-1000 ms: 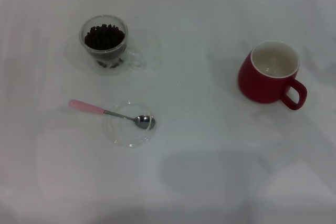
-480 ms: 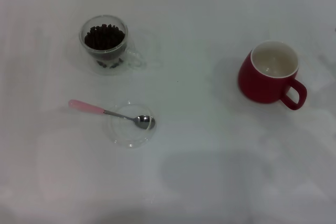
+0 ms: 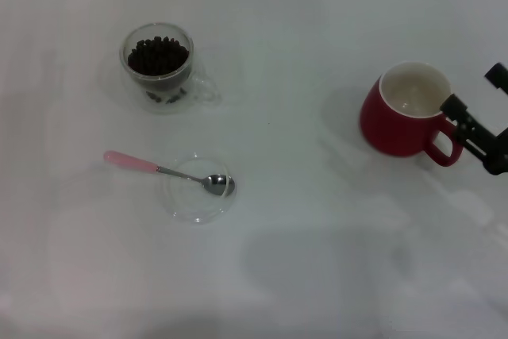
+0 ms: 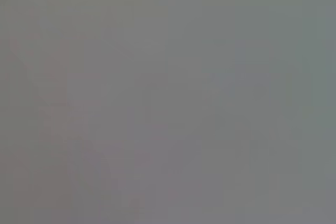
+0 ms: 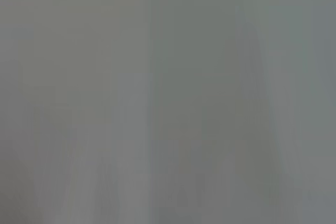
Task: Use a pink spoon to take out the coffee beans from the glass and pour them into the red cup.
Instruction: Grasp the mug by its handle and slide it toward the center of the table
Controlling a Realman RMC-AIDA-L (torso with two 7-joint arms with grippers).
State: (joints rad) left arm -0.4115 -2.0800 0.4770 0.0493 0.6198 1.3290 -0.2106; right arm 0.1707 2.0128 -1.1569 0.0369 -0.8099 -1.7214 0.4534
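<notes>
My left wrist camera shows a single uniform grey field from edge to edge. The tone is slightly darker toward one side and slightly lighter toward the other, with faint soft mottling and no distinct edges. No object outline, surface texture or boundary can be made out. What the grey field belongs to cannot be determined from this view.

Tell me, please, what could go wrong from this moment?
The right end effector is open close beside the red cup, near its handle; it might knock the cup. The pink spoon lies with its bowl in a glass dish, which may slide when the spoon is grasped.
</notes>
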